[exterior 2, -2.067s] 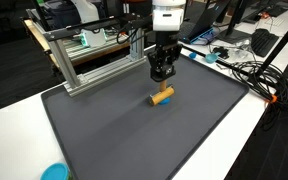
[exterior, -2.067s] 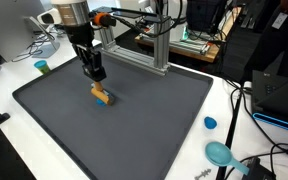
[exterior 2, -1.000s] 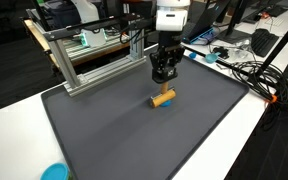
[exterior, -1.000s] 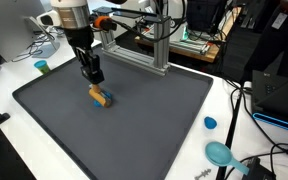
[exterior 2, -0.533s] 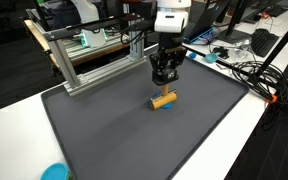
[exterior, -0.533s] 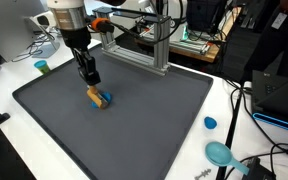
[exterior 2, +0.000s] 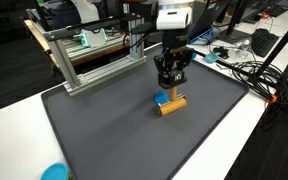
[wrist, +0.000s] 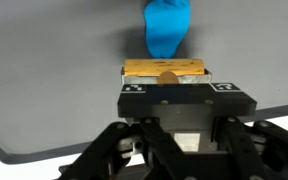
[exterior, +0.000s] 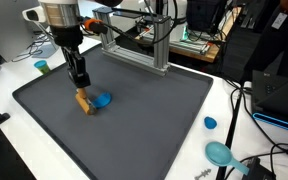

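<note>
My gripper [exterior: 80, 88] points down over a dark grey mat [exterior: 149, 125] and is shut on the top of a small tan wooden roller [exterior: 84, 102]. The roller is at mat level; I cannot tell whether it touches the mat. A small blue object [exterior: 102, 100] lies on the mat right beside the roller. Both exterior views show this: the gripper [exterior 2: 171, 91], the roller [exterior 2: 172, 105], the blue object [exterior 2: 161, 98]. In the wrist view the roller [wrist: 164, 69] sits just past the gripper body with the blue object [wrist: 167, 28] beyond it. The fingertips are hidden there.
An aluminium frame [exterior: 134, 45] stands along the mat's far edge, also seen in an exterior view [exterior 2: 94, 62]. Off the mat lie a blue cap [exterior: 210, 123], a teal scoop [exterior: 220, 153] and a green cup [exterior: 42, 67]. Cables [exterior 2: 252, 72] run across the white table.
The gripper has moved sideways across the mat and the wooden roller has moved with it. The blue object, mostly hidden by the roller before, now shows beside it.
</note>
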`<state>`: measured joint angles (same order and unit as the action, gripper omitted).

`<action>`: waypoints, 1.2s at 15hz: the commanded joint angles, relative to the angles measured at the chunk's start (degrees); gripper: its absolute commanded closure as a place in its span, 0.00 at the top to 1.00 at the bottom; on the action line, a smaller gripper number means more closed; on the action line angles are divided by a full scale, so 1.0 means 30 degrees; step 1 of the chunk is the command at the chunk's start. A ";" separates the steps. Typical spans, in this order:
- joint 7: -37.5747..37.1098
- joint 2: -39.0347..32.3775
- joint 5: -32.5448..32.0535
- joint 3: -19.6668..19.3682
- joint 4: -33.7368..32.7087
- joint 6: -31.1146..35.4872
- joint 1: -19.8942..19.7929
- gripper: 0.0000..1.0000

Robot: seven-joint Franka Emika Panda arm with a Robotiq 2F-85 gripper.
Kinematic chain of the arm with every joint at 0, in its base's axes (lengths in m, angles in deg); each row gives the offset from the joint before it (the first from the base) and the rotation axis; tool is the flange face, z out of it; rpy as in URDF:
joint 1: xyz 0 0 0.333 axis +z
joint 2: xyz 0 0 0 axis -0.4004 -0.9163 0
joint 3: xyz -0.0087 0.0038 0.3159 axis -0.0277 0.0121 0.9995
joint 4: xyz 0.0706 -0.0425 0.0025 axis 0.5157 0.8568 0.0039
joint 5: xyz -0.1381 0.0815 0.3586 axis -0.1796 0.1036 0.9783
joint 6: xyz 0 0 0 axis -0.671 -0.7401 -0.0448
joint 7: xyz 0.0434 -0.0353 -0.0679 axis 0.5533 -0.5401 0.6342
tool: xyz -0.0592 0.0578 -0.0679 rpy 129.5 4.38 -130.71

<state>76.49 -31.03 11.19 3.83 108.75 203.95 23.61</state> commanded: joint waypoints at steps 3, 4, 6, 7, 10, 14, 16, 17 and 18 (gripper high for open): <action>0.5069 0.2783 0.0979 0.1723 0.1424 -0.3860 -0.0742 0.22; 0.5782 0.2759 0.0602 0.1712 0.1258 -0.4504 -0.0640 0.22; 0.6894 0.2523 -0.0284 0.1548 0.1014 -0.4005 -0.0479 0.22; 0.7818 0.2437 0.0277 0.1825 0.0815 -0.4152 -0.0763 0.22; 0.7180 0.2221 0.0503 0.1640 0.0745 -0.4195 -0.0594 0.47; 0.7724 0.1027 0.0260 0.1570 -0.0008 -0.2946 -0.0826 0.22; 0.7467 0.0365 0.0125 0.1398 -0.0334 -0.2674 -0.0863 0.22; 0.7381 0.0118 0.0059 0.1314 -0.0399 -0.2651 -0.0873 0.22; 0.7166 -0.0015 -0.0126 0.1169 -0.0414 -0.2814 -0.0817 0.22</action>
<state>98.69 -28.99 12.28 7.98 109.83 195.98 21.39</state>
